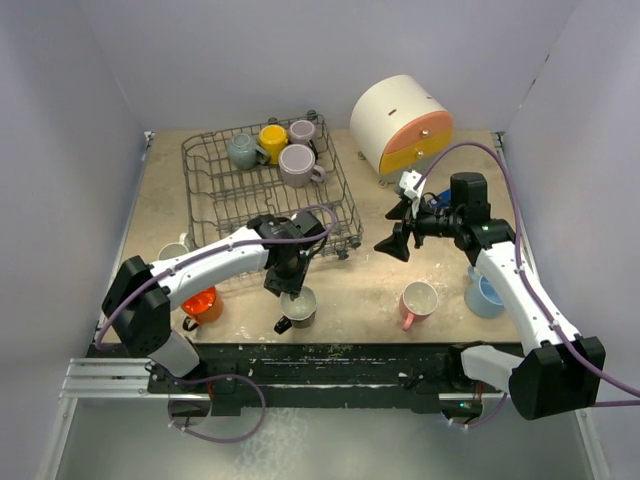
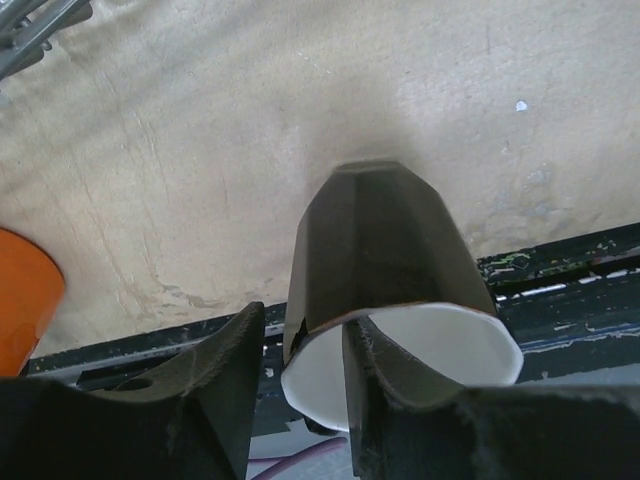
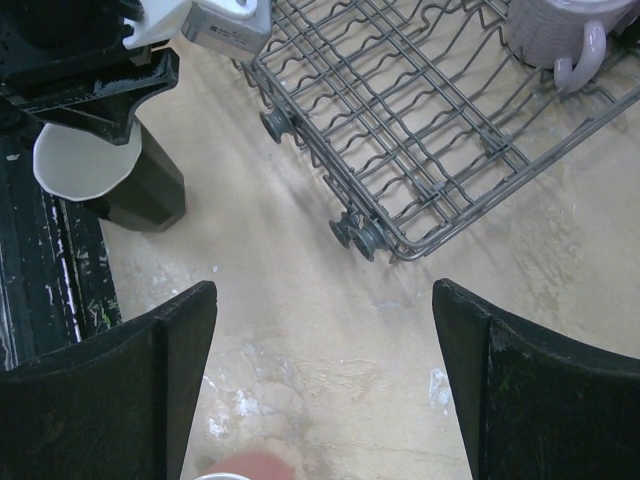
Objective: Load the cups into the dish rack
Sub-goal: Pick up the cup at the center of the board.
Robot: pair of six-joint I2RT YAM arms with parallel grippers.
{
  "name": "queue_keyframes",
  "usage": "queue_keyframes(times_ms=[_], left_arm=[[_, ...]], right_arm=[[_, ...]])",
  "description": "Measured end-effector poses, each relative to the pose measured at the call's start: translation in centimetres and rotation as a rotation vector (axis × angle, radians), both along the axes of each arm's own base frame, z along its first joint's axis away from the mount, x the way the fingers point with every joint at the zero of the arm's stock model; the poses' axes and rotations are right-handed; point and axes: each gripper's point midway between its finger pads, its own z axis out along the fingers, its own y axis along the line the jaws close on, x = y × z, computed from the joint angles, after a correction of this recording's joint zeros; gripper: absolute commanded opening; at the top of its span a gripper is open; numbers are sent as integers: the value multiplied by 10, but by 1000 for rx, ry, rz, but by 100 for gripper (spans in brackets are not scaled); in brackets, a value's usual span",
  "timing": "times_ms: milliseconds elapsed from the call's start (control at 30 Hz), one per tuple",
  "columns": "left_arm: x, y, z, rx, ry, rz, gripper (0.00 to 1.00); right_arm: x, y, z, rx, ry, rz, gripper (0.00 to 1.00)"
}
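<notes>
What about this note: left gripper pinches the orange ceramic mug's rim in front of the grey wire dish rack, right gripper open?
Wrong mug: the left wrist view shows the left gripper closing on the rim of the black faceted ceramic mug with a white inside. The orange ceramic mug stands untouched. The right gripper is open.

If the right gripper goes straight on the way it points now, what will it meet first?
Most likely the bare table just ahead of the right gripper, which seems tilted down. If it runs flatter, the near corner of the dish rack; depth is unclear.
</notes>
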Motion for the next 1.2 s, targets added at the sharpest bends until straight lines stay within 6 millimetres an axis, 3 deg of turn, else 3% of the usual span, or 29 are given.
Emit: queue_keyframes(times_ms=[467,933,1200], left_arm=[[3,1,-21,11,-12,-1,0],[2,6,-16,-35,-70,-13,0],[5,3,12,-140,-165,-27,0]], right_arm=[[-1,1,0,9,15,3,88],[-4,5,-2,26,35,28,87],[-8,10,14,56,22,68,86]])
